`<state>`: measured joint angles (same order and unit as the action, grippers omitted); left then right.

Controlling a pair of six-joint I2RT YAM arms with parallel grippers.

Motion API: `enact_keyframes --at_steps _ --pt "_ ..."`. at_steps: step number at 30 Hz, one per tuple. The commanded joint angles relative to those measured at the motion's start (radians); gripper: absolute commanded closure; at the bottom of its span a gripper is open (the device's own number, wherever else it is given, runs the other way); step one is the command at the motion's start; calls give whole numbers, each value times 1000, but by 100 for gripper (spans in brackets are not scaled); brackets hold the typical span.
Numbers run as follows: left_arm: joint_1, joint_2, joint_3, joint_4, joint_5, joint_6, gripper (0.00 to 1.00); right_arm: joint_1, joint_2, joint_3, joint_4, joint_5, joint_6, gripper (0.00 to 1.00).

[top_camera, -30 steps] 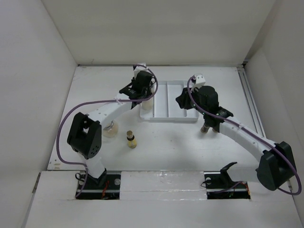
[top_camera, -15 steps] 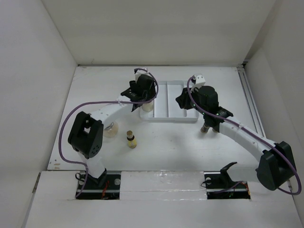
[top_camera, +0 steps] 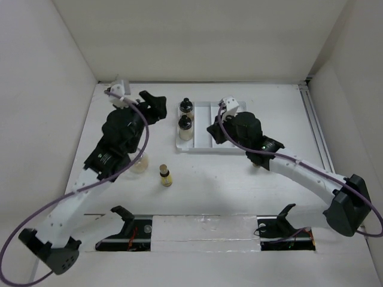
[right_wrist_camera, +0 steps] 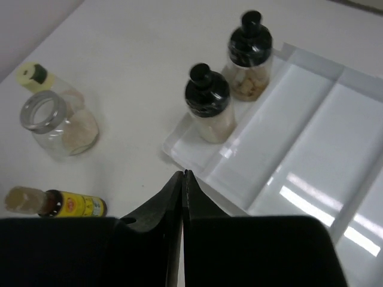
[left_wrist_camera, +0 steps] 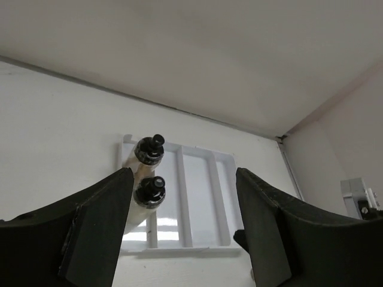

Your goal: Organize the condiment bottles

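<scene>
Two black-capped bottles [top_camera: 185, 123] are seen upright in the tray [top_camera: 202, 119], the left gripper [left_wrist_camera: 184, 173] jaws spread empty, the right gripper [right_wrist_camera: 182, 179] jaws pressed together.

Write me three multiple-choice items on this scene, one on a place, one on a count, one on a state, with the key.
1. The black-capped bottles stand in the white tray's:
A. left compartment
B. middle compartment
C. right compartment

2. The tray has:
A. two compartments
B. four compartments
C. five compartments

3. The left gripper is:
A. open and empty
B. shut on a bottle
C. shut on a jar

Key:
1 A, both stand at the tray's left end.
2 B, three dividers split it.
3 A, its jaws stand wide apart, holding nothing.
</scene>
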<state>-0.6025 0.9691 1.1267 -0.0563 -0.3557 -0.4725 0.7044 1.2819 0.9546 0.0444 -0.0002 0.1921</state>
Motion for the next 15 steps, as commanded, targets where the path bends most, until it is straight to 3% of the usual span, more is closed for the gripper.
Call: enact_keyframes --at_steps 1,5,9,10,15 --pt "0 -143 -76 -82 -77 -17 35 69 59 130 6 -9 -68 91" --pt "0 -342 -119 -102 -178 -37 35 165 174 252 -15 -75 -80 71" --pt "9 -458 -110 -66 -187 -12 35 225 359 453 -70 -139 -80 56" --pt "9 -458 -99 -56 -187 6 35 237 406 570 -96 -152 -89 53" --pt "9 -458 -59 -25 -134 38 34 303 768 967 -261 -192 -135 46"
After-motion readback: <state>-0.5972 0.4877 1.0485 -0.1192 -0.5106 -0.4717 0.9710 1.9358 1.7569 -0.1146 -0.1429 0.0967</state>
